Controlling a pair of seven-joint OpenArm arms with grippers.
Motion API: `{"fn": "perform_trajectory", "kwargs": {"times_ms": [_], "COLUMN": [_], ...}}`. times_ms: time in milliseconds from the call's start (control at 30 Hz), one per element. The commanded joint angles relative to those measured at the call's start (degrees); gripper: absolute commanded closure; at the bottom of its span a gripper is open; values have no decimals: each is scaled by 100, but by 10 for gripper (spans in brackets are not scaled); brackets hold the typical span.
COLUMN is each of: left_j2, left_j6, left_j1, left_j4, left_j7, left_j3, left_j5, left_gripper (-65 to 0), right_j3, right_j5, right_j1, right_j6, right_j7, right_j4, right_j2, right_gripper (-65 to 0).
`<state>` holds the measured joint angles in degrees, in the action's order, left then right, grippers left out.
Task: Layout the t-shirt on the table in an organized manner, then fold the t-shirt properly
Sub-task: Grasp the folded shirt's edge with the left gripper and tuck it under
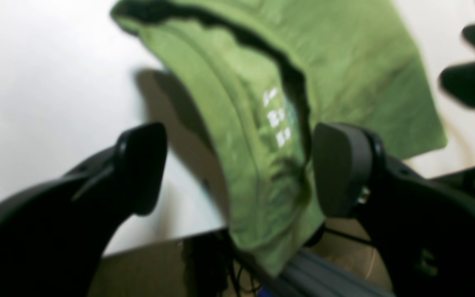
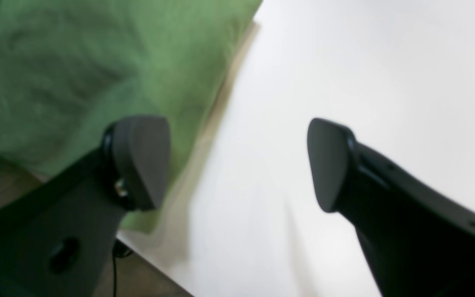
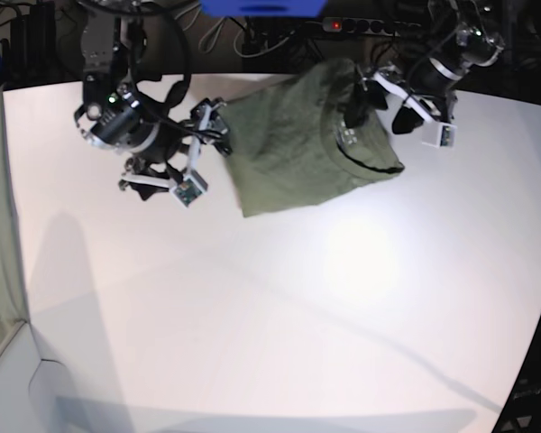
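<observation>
At the twelve o'clock edge of the table (image 3: 270,316), the t-shirt (image 3: 298,149) lies in a rumpled olive-green heap as two robot arms work on either side of it, seen from the base camera. Part of the garment runs off the far rim toward the dark cables behind; the rest is spread on the white top, its collar opening turned toward three o'clock.

The left gripper (image 3: 398,106) hangs at the shirt's three o'clock side, by the collar. Its wrist camera shows the two black fingers (image 1: 340,169) spread wide apart, with the collar and the small white print inside the neck (image 1: 276,117) lying between them. One pad sits right against the cloth, though blur leaves it unclear whether it touches. Nothing is pinched. Below the fingers the fabric droops past the table edge.

The right gripper (image 3: 185,158) is at the shirt's nine o'clock side, just beside the hem. Its wrist camera shows its fingers (image 2: 138,161) likewise held well apart: one is over the edge of the green cloth, the other over bare white tabletop (image 2: 344,62). Neither finger grips anything.

Most of the table, from the centre down to six o'clock, is bare, crossed only by faint shadows.
</observation>
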<state>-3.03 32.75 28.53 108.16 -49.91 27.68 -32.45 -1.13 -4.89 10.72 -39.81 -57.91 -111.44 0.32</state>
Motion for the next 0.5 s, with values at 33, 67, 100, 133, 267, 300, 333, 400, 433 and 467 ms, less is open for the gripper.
{"fn": "perform_trajectory", "kwargs": {"times_ms": [33, 67, 100, 133, 267, 300, 333, 400, 433, 467], "left_j2": [-88, -115, -141, -168, -220, -203, -194, -185, -185, -185], "left_j6": [-9, -9, -9, -9, -36, -36, -36, -36, -44, -44], "left_j1": [-185, -291, -361, -423, -713, -757, -809, -845, -862, -933], "left_j4": [-192, -368, -517, -658, -1212, -1326, -1422, -1607, -1677, -1765], "left_j7": [90, 81, 81, 90, 90, 90, 90, 99, 99, 99], "left_j3": [5, 5, 5, 5, -118, -206, -302, -443, -487, -513], "left_j5": [-100, -56, -30, -12, 49, 49, 49, 58, 58, 58], "left_gripper": [-534, -534, -534, -534, -534, -534, -534, -534, -534, -532], "right_j3": [3, 3, 3, 3, 3, 3, 3, 3, 20, 73], "right_j5": [-79, -79, -79, -79, -79, -79, -79, -79, -79, -79], "right_j1": [-39, -39, -39, -39, -30, -30, -30, -48, -48, -57], "right_j6": [-19, -19, -19, -19, -19, -19, -19, -19, -19, -19], "right_j7": [99, 99, 99, 99, 99, 99, 99, 99, 90, 90], "right_j4": [-87, -87, -87, -87, -87, -87, -87, -87, -87, -87], "right_j2": [8, 8, 8, 8, 131, 131, 140, 149, 192, 210], "right_gripper": [-533, -533, -533, -533, -533, -533, -533, -533, -533, -533]}}
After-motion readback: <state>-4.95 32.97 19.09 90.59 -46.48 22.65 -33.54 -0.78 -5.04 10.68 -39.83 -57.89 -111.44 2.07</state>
